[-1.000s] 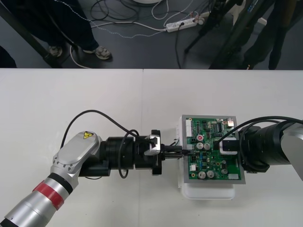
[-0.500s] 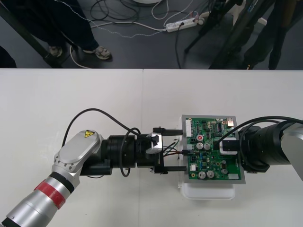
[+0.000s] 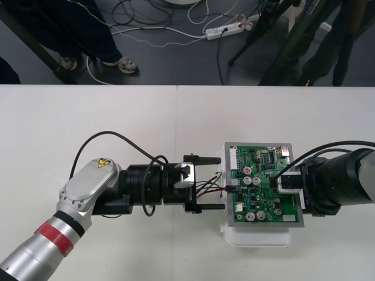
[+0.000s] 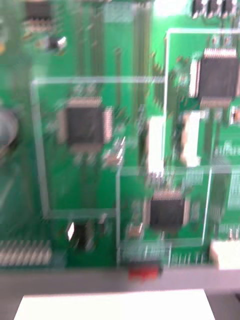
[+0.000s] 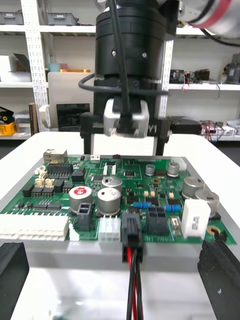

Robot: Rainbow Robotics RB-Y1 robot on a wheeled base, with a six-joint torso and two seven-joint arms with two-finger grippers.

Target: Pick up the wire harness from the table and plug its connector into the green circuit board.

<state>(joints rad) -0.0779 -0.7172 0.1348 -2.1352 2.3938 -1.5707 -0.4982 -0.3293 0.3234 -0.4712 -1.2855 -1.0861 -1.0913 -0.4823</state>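
A: Where is the thin red-and-black wire harness [image 3: 208, 187]?

B: Its small black plug [image 5: 131, 231] looks seated in a socket on the left edge of the green circuit board [image 3: 263, 187]. The wires run out between the fingers of the left claw [image 3: 221, 182].

A: Gripped?

B: No. That claw stands wide open and holds nothing. The right claw [image 3: 284, 181] hovers over the board's right side; it is open and grips nothing.

A: What's left?

B: I judge the plugging done. Only parking the arms over the plain light counter [image 3: 88, 129] is left.
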